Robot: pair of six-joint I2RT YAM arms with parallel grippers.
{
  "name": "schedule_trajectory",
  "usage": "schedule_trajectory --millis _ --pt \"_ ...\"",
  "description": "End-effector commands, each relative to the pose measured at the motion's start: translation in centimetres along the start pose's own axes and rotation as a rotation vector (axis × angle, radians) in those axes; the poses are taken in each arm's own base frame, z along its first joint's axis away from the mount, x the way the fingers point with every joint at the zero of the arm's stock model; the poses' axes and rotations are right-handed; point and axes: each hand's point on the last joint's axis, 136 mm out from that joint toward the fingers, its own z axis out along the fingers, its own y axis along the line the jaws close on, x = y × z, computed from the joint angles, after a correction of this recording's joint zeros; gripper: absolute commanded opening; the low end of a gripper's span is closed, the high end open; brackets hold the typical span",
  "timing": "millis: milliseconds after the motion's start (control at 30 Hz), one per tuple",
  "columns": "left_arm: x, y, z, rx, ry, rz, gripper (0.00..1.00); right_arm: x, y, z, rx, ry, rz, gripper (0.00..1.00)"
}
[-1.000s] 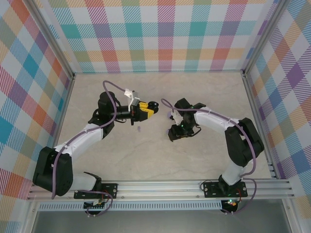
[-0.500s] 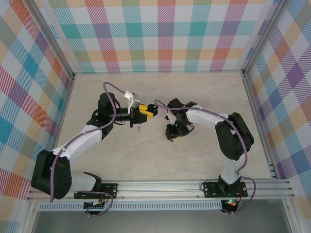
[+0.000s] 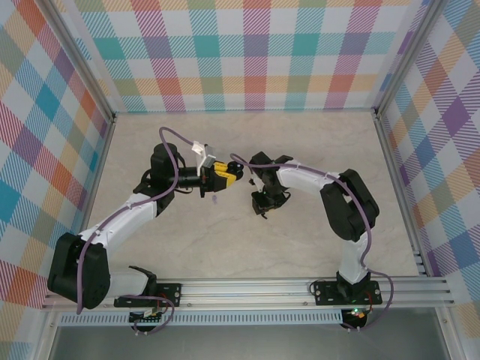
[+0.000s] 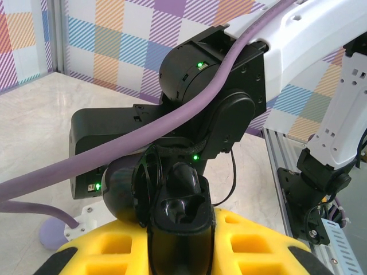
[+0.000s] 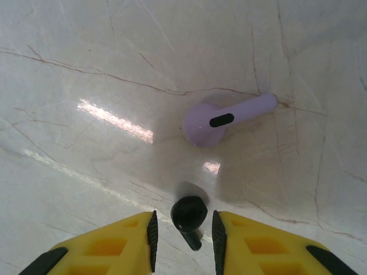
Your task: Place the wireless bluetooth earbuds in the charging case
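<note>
My right gripper [image 5: 183, 229] has its yellow fingers drawn in to a narrow gap around a small, glossy black earbud [image 5: 189, 215] with a rounded head and short stem. A sliver of daylight shows on each side, so I judge nothing is pinched yet. My left gripper [image 4: 180, 249] is clamped on the hard-shelled black charging case [image 4: 180, 209], holding it with its hinged lid [image 4: 143, 183] swung back and the cavity facing the wrist camera.

Just beyond the black bud, a pale lilac earbud [image 5: 221, 121] lies on its side on the shiny marble-patterned table [image 5: 86, 69], apart from it, with its stem pointing away to the right.

I expect the bud to be almost weightless, rigid and slick. With its rounded head it could squirt out from the pads or roll on the smooth top. I would take it across the widest part of the head, squarely and gently, leaving the stem free to enter the case.

The stem's end runs down between my fingers and I cannot follow it. Nor can I tell whether the bud rests on the table or is lifted. The case's hollow is dark, so I cannot say whether anything already sits inside. From the left wrist, the right arm's black housing [image 4: 212, 97] blocks what lies behind it.
</note>
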Motion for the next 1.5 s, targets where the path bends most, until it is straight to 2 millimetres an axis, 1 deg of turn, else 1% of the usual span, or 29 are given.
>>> schedule_trajectory --millis 0,567,867,1067,1267,1400,1467 --pt "-0.8 -0.9 -0.2 0.017 -0.014 0.048 0.14 0.4 -0.2 0.1 0.04 0.034 0.002 0.33" --pt "-0.7 -1.0 -0.2 0.021 -0.01 0.051 0.14 0.5 0.3 1.1 0.075 0.071 -0.027 0.37" --pt "-0.7 -0.9 -0.2 0.017 -0.007 0.053 0.14 1.2 -0.3 1.9 0.132 0.108 -0.041 0.36" --pt "-0.5 -0.8 -0.2 0.015 -0.004 0.052 0.14 1.5 -0.4 2.5 0.164 0.121 -0.048 0.36" --pt "-0.6 -0.9 -0.3 0.013 -0.005 0.057 0.14 1.7 -0.5 2.7 0.197 0.126 -0.037 0.3" --pt "-0.6 -0.9 -0.3 0.011 -0.005 0.058 0.14 1.6 -1.0 2.4 0.224 0.112 -0.006 0.25" --pt "-0.7 -1.0 -0.3 0.01 -0.005 0.059 0.14 1.5 -1.2 2.2 0.232 0.104 0.007 0.24"
